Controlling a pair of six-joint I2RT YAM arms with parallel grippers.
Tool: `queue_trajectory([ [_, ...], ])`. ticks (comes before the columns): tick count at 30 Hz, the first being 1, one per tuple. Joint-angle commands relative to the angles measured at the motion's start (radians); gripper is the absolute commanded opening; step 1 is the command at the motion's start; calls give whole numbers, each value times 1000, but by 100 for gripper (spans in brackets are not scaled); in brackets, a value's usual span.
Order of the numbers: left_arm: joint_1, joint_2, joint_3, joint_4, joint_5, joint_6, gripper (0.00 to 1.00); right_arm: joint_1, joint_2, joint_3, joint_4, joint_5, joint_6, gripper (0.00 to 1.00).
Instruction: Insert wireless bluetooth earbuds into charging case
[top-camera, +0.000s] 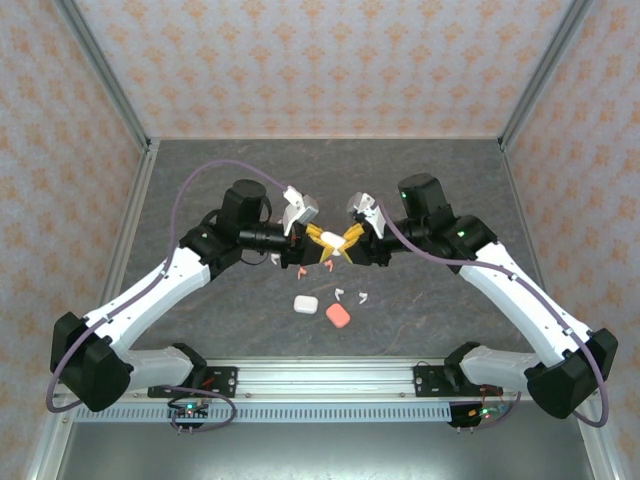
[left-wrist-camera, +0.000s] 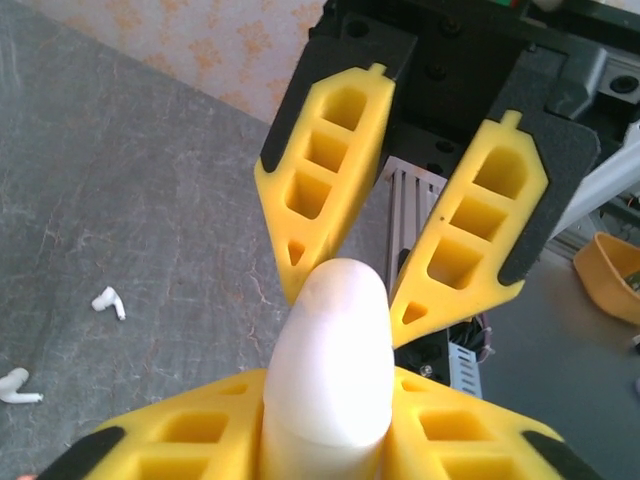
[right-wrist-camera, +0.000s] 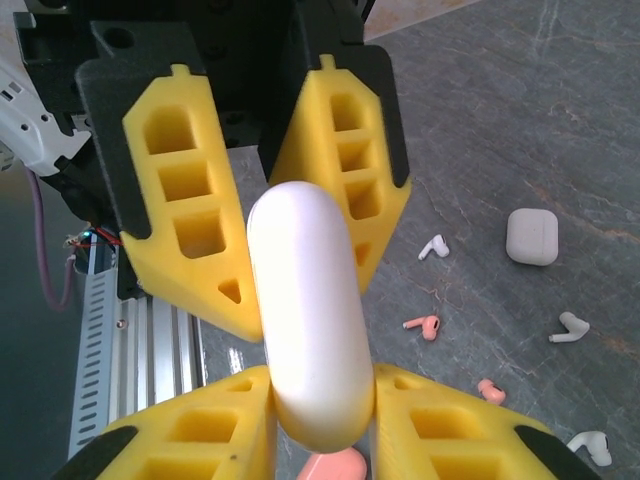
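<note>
Above the table (top-camera: 200, 170), we see left gripper (left-wrist-camera: 325, 380) and right gripper (right-wrist-camera: 322, 372) both clamped on one case (right-wrist-camera: 300, 280); earbuds (right-wrist-camera: 425, 326) lie loose, none inserted.

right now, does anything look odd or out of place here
Both the left gripper and right gripper clamp the same white pill-shaped case from opposite ends, above the grey table. Small white earbuds and pink earbuds lie scattered loose on it.

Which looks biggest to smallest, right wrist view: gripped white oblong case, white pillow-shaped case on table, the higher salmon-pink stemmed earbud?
1. gripped white oblong case, though closeness to the lens inflates it
2. white pillow-shaped case
3. higher salmon-pink stemmed earbud
</note>
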Motion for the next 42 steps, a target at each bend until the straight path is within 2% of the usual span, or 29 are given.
queue_trajectory([
  [1,-5,-7,5,23,35,5,22,-4,4,20,25,-29,8,26],
  [4,-5,-13,2,25,32,6,15,-4,3,18,24,-14,13,27],
  [7,-4,-18,3,22,26,4,12,-6,0,18,12,18,14,31],
  [15,-10,-35,16,-53,-48,51,8,-10,-41,20,-43,135,-17,56],
  [20,-23,-47,14,-73,-96,88,3,-10,-42,21,-3,140,6,75],
  [22,-24,-47,14,-68,-90,90,2,-11,-35,22,7,140,13,79],
  [42,-39,-42,28,-84,-88,103,0,-16,9,74,46,271,70,78],
])
